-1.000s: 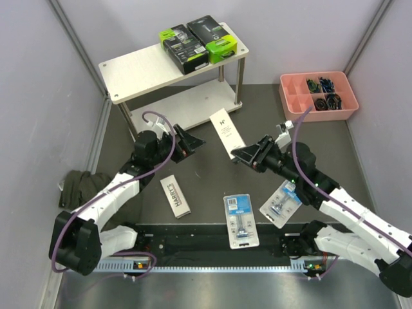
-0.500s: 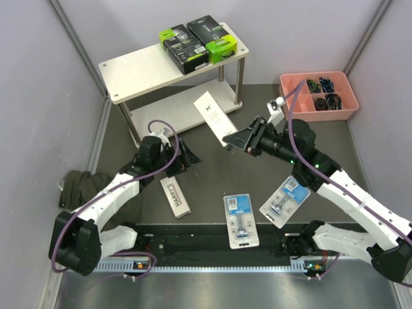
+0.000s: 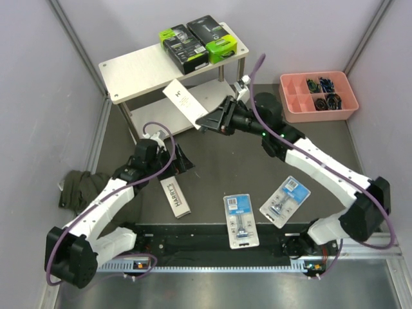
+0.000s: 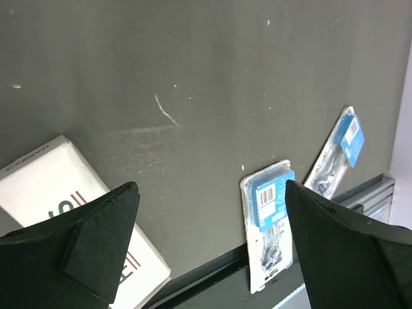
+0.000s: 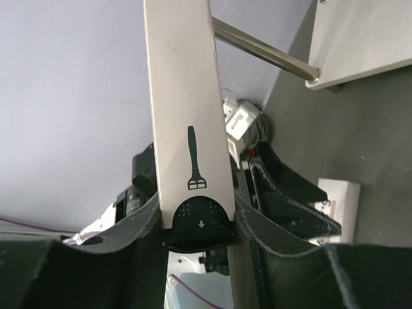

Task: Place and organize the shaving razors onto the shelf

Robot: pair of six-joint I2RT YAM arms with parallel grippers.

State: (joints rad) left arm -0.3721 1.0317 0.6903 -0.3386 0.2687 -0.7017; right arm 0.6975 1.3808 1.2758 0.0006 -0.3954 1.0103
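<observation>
My right gripper (image 3: 207,121) is shut on a slim white Harry's box (image 3: 183,102) and holds it in the air at the front edge of the shelf (image 3: 138,67). The wrist view shows the box (image 5: 183,116) clamped between my fingers. Two black and lime-green packs (image 3: 196,40) lie on the shelf's top board at its right end. My left gripper (image 3: 183,161) is open and empty above the mat, beside the second white Harry's box (image 3: 175,196), which also shows in the left wrist view (image 4: 58,193). Two clear blister packs (image 3: 240,219) (image 3: 284,199) lie near the front edge.
A pink compartment tray (image 3: 318,95) with small dark items stands at the back right. A dark cloth (image 3: 76,185) lies at the left wall. Grey walls close in both sides. The shelf's lower board (image 3: 183,106) sits under the held box.
My right arm has carried the white box up and left, from mid-table to the shelf's front edge. My left gripper has drawn back slightly toward the near side.
</observation>
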